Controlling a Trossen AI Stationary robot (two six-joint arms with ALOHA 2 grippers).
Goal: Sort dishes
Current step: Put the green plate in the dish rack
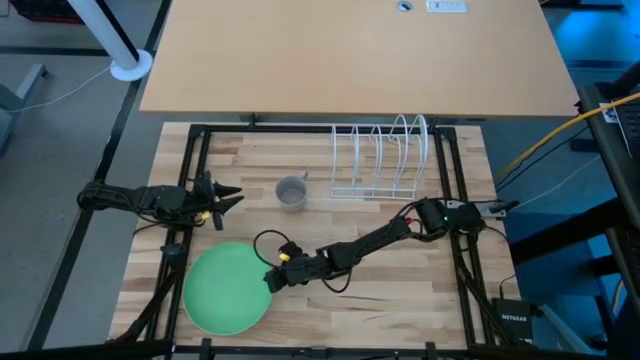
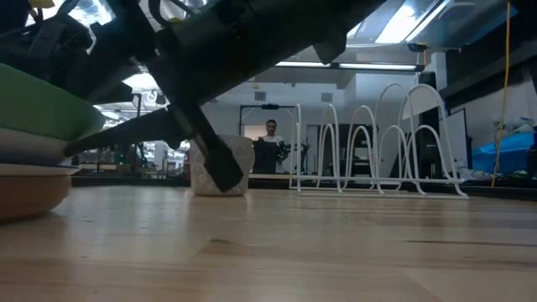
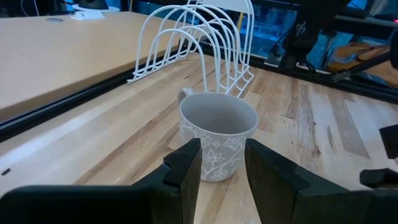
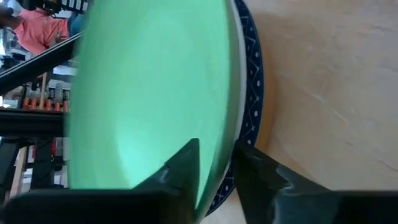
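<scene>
The green plate (image 1: pixel 228 288) lies on top of a stack near the table's near-left corner. Below it the low view shows the white plate (image 2: pixel 29 147) and the brown-orange plate (image 2: pixel 25 191). The right wrist view shows the dark blue plate's patterned rim (image 4: pixel 252 93) under the green one. My right gripper (image 1: pixel 272 280) is at the stack's right edge, shut on the green plate (image 4: pixel 155 93). My left gripper (image 1: pixel 228 197) hovers open at the table's left, pointing at the grey cup (image 1: pixel 291 193) and apart from it. My right gripper (image 4: pixel 214 148) pinches the green plate's rim (image 4: pixel 225 134) at its right edge, with one finger (image 4: pixel 183 165) over the upper face and the other (image 4: pixel 255 171) under the rim. It comes from the table's right, slanting down. I cannot tell whether the plate is lifted off the stack.
The grey cup (image 3: pixel 217 134) stands upright mid-table, straight in front of my left gripper (image 3: pixel 222 149). The white wire rack (image 1: pixel 385 160) stands at the far edge, right of the cup. Bare wood lies near and right of the stack. A person (image 2: pixel 270 143) shows beyond the table.
</scene>
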